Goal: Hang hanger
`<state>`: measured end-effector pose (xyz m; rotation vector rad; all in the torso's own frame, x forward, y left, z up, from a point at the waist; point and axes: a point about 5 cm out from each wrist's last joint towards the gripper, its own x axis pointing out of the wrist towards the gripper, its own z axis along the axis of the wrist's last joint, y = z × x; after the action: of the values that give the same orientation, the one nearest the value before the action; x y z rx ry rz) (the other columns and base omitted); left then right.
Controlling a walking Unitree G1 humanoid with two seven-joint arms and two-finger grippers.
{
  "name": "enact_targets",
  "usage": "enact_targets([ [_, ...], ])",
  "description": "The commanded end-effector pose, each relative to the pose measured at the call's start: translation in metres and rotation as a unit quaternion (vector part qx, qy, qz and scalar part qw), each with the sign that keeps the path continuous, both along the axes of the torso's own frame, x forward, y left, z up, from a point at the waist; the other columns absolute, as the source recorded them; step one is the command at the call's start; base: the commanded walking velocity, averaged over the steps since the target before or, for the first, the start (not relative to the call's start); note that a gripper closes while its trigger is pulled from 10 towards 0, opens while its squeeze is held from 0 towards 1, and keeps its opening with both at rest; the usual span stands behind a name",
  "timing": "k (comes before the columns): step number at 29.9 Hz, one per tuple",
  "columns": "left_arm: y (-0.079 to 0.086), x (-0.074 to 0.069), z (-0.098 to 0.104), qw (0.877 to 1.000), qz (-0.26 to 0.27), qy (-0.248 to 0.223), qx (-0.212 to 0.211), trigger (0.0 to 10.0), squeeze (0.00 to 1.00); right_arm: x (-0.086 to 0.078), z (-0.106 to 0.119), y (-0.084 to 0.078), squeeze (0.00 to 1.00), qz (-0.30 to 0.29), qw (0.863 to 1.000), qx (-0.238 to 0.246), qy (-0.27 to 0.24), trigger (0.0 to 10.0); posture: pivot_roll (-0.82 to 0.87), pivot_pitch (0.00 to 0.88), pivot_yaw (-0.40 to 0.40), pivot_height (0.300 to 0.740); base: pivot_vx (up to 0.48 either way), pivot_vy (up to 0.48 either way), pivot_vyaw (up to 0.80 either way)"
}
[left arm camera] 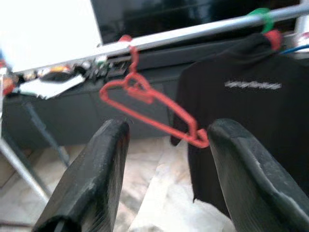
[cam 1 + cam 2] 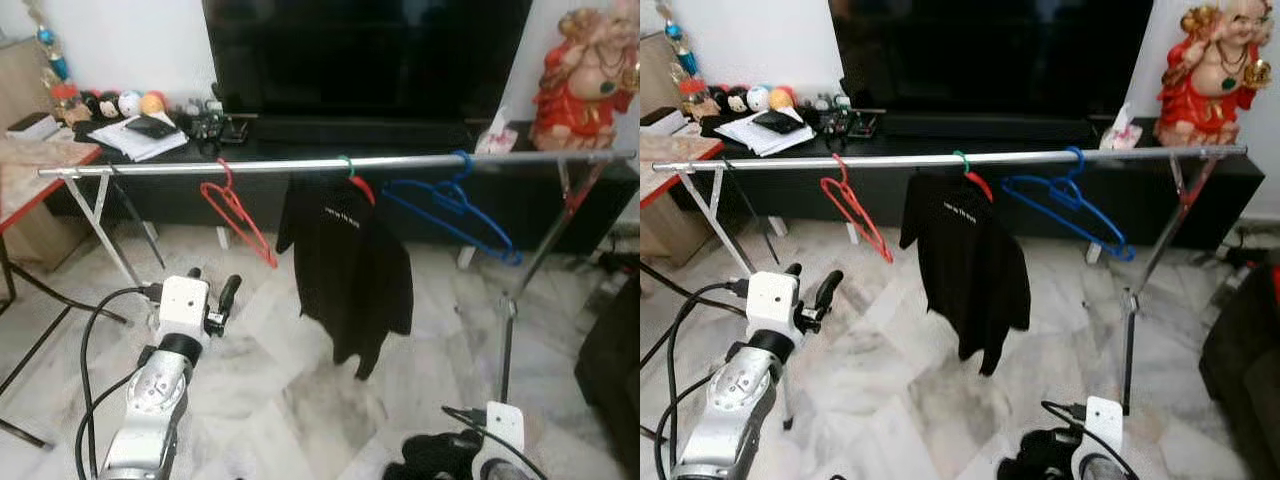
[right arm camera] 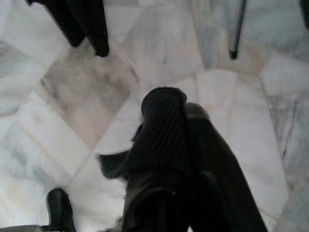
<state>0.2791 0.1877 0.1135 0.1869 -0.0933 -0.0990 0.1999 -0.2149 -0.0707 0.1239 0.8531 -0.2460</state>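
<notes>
1. On the rail [image 2: 300, 165], you have bare bar between the red hanger [image 2: 237, 220] and the black shirt [image 2: 347, 265].
2. The shirt hangs from the rail's middle, blocking passage beneath there.
3. The blue hanger [image 2: 452, 212] sits right of the shirt; the gap between them is narrow.
4. The rail's left end, beyond the red hanger, is bare above its slanted legs [image 2: 100, 225].

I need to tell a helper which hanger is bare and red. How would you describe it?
Find the silver rail before the TV stand. Three hangers hang there; the red hanger is leftmost, left of the black shirt. It is empty, unlike the shirt's, and red, not blue.
</notes>
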Motion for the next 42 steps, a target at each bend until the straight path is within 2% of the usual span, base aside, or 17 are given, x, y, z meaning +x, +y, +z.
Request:
enact_targets([
  [1, 0.0016, 0.0002, 0.0009, 1.0, 0.004, 0.004, -0.006, 10.0, 0.0, 0.0052, 0.0029, 0.0007, 0.0, 0.003, 1.0, -0.001, -0.009, 10.0, -0.02, 0.0, -0.011, 0.74, 0.285, 0.0, 0.0],
  [13, 0.0011, -0.0001, 0.0018, 1.0, 0.006, 0.007, -0.011, 10.0, 0.0, 0.0058, 0.0032, 0.0017, 0.0, 0.026, 1.0, -0.008, -0.01, 10.0, -0.01, 0.0, -0.016, 0.74, 0.289, 0.0, 0.0],
  [18, 0.0008, -0.0002, 0.0016, 1.0, 0.007, 0.01, -0.009, 10.0, 0.0, 0.0041, 0.0023, 0.0013, 0.0, 0.029, 1.0, -0.01, -0.005, 10.0, -0.01, 0.0, -0.018, 0.74, 0.293, 0.0, 0.73],
  [42, -0.0019, -0.0034, 0.0025, 1.0, -0.008, 0.016, -0.006, 10.0, 0.0, 0.0029, 0.0015, 0.0008, 0.0, 0.036, 0.999, -0.008, 0.001, 10.0, -0.01, 0.0, -0.019, 0.74, 0.294, 0.0, 0.0],
])
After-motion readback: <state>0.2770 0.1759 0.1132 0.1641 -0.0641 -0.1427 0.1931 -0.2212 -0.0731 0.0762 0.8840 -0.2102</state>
